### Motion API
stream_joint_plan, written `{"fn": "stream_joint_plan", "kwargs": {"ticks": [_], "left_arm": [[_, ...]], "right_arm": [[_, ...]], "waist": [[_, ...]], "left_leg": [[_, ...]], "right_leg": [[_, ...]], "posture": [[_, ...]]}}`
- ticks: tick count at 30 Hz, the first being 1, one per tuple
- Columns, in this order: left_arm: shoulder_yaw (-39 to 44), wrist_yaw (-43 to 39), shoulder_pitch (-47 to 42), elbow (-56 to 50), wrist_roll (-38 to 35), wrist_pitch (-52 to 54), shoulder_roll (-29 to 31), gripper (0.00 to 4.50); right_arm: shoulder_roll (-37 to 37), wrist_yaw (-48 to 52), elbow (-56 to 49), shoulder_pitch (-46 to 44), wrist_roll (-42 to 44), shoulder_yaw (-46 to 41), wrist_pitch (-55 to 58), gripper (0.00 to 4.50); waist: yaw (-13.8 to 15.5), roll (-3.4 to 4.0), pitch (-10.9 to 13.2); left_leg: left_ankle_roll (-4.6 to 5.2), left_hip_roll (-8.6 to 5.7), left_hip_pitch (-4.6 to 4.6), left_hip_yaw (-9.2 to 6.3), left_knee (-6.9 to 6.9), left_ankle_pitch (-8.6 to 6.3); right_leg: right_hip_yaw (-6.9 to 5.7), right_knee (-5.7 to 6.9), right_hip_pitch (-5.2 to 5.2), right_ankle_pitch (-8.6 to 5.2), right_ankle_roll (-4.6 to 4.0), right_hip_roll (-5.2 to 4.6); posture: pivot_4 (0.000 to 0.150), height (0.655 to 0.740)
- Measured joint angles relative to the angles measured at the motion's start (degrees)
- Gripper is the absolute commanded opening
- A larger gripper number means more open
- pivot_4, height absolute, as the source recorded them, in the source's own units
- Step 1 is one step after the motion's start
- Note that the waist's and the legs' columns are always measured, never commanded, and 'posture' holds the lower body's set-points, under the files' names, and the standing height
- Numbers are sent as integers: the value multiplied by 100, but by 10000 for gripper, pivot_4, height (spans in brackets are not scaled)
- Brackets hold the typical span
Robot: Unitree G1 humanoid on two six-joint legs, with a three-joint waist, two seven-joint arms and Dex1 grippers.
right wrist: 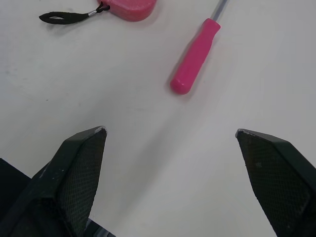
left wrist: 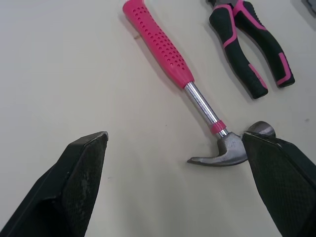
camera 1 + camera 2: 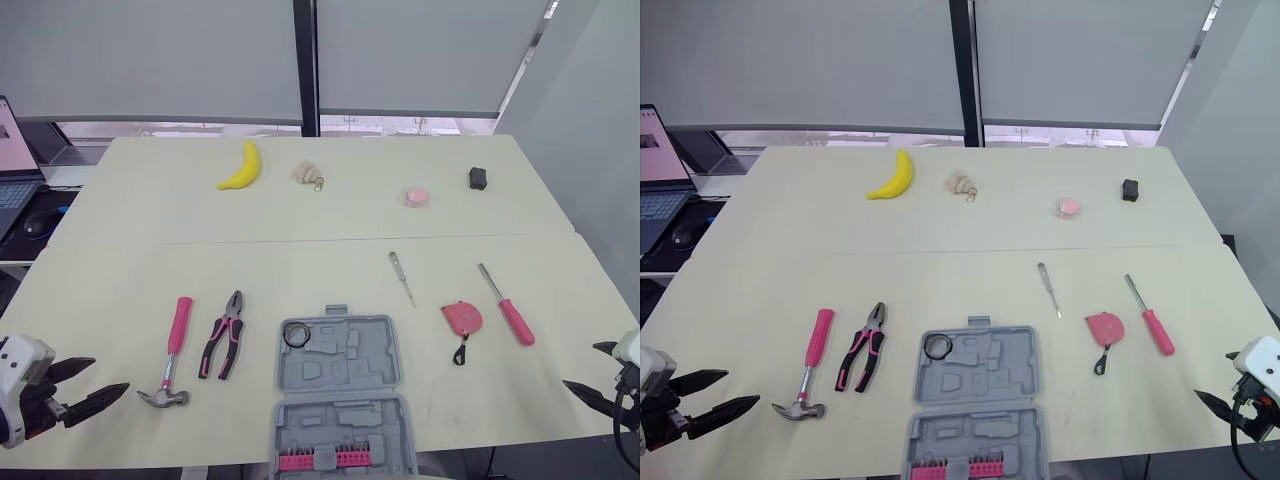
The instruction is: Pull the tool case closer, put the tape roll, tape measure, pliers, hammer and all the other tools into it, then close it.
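The grey tool case (image 3: 340, 400) lies open at the table's front centre, with a black tape roll (image 3: 296, 335) resting in its far left corner. To its left lie the pink-and-black pliers (image 3: 223, 347) and the pink-handled hammer (image 3: 172, 352). Right of the case are a slim metal screwdriver (image 3: 402, 278), a pink tape measure (image 3: 461, 319) and a pink-handled screwdriver (image 3: 506, 306). My left gripper (image 3: 110, 374) hovers open near the front left edge, just left of the hammer head (image 2: 224, 148). Open too, my right gripper (image 3: 580, 366) hangs at the front right edge, short of the pink screwdriver (image 1: 195, 57).
Along the far side of the table lie a banana (image 3: 243, 166), a beige keyring trinket (image 3: 309, 176), a small pink object (image 3: 417, 196) and a small black object (image 3: 478, 178). A laptop (image 3: 12, 170) and mouse (image 3: 37, 225) sit on a desk to the left.
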Motion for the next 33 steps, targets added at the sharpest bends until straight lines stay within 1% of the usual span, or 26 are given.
{"fn": "stream_joint_plan", "kwargs": {"ticks": [5, 9, 17, 29, 33], "left_arm": [[0, -97, -252, 137, 91, -20, 163, 45000], [0, -138, -499, 243, 138, -96, 215, 45000], [-3, -160, -717, 329, 269, -126, 216, 45000], [-5, -190, -832, 541, 378, -272, 216, 45000], [-22, -337, -829, 530, 380, -383, 217, 45000]], "right_arm": [[-224, 194, 242, -145, 38, -141, -199, 44626], [-336, 240, 402, -438, 118, -162, -268, 44626], [-476, 253, 463, -875, 131, 104, -288, 44626], [-478, 245, 524, -1002, 126, 264, -277, 44626], [-477, 225, 524, -1016, 124, 291, -252, 44626]], "waist": [[-1, 1, 1], [-5, 1, 1], [-4, 0, 1], [-4, 0, 0], [-3, 0, 0]], "left_leg": [[0, 2, 2, 8, -2, 0], [0, 1, 4, 20, 0, 0], [0, 0, 5, 41, 0, 0], [0, 1, 6, 47, 2, 0], [0, 0, 6, 48, 4, 0]], "right_leg": [[-3, 0, 0, 7, 15, 5], [-4, 0, -1, 11, 22, 6], [3, -1, -4, 20, 28, 5], [6, 0, -4, 25, 32, 5], [7, 0, -4, 28, 34, 6]], "posture": [[1500, 7274], [1500, 7274], [1500, 7274], [1500, 7274], [1500, 7274]]}}
